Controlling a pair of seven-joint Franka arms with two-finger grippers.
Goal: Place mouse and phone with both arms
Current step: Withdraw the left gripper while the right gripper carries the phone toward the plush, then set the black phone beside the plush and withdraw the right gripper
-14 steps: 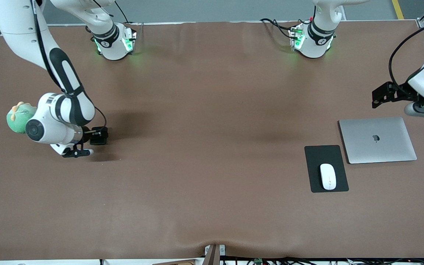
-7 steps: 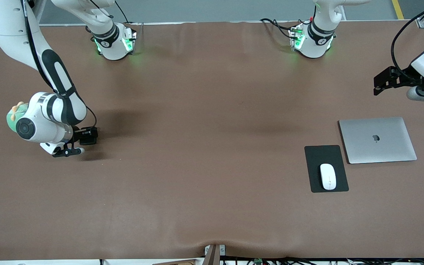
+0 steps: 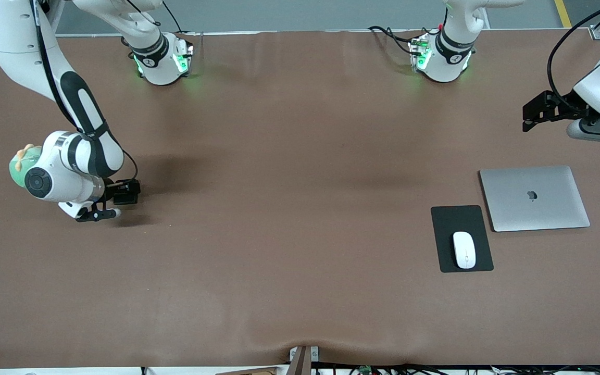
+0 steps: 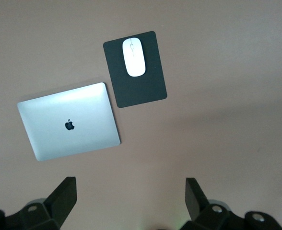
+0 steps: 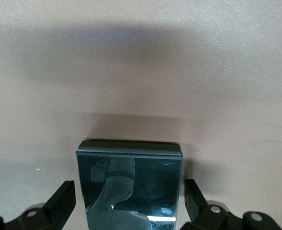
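The right hand (image 5: 129, 206) sits low over the table (image 3: 289, 208), fingers spread on either side of the phone (image 5: 130, 189). The left hand (image 4: 131, 201) hangs spread above the laptop (image 3: 534, 198); the mouse (image 3: 464, 250) lies on the black pad (image 3: 461, 219) beside it

A robotics lab: two bench-mounted arms (image 3: 71, 135) (green-lit bases), trailing cables (image 3: 388, 34).
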